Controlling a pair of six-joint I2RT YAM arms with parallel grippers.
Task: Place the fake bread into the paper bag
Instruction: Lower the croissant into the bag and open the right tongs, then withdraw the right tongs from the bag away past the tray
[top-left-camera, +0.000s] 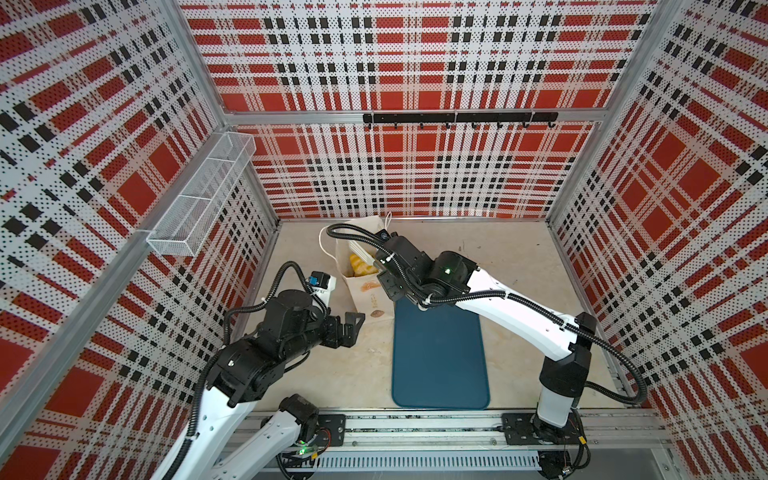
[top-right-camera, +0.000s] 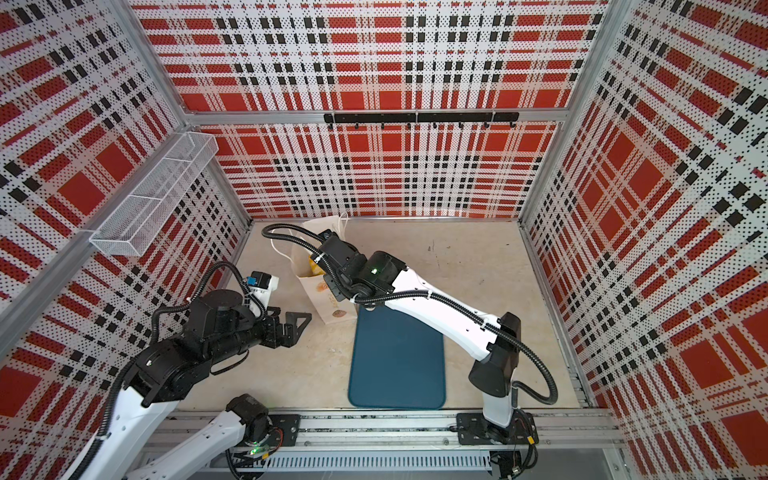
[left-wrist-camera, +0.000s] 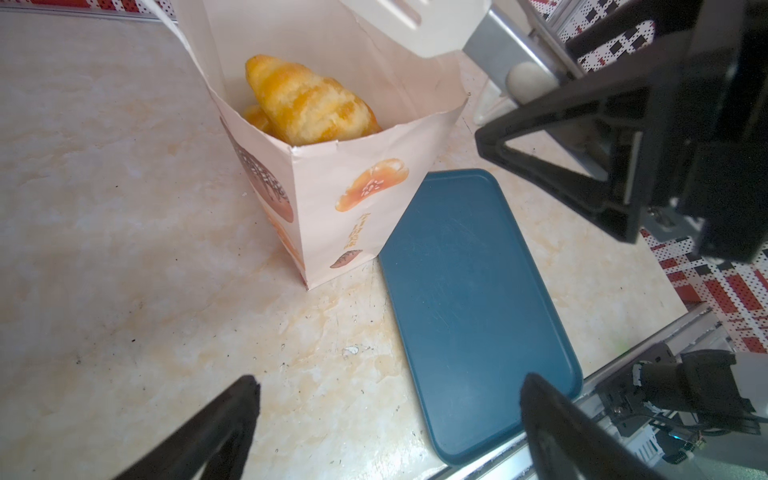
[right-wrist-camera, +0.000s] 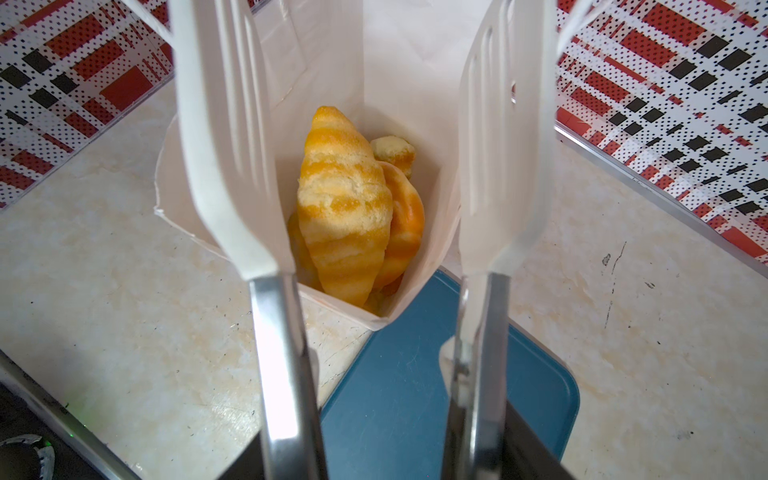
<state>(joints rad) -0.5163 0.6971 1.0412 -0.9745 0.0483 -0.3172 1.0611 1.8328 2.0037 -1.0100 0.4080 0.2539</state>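
The paper bag (top-left-camera: 368, 297) (top-right-camera: 328, 301) stands open at the back of the table, white with bread prints (left-wrist-camera: 353, 208). Fake bread lies inside it: a striped croissant (right-wrist-camera: 343, 203) (left-wrist-camera: 305, 106) on top of other golden pieces, which also show in a top view (top-left-camera: 359, 266). My right gripper (right-wrist-camera: 382, 451) is shut on a pair of white tongs (right-wrist-camera: 232, 145). The tong blades stand apart over the bag's mouth with nothing between them. My left gripper (left-wrist-camera: 388, 381) (top-left-camera: 353, 328) is open and empty, low over the table left of the bag.
A flat dark teal tray (top-left-camera: 440, 357) (left-wrist-camera: 469, 311) lies bare to the front right of the bag, touching its base. A white wire mesh basket (top-left-camera: 199, 195) hangs on the left wall. A black hook rail (top-left-camera: 459, 118) runs along the back wall.
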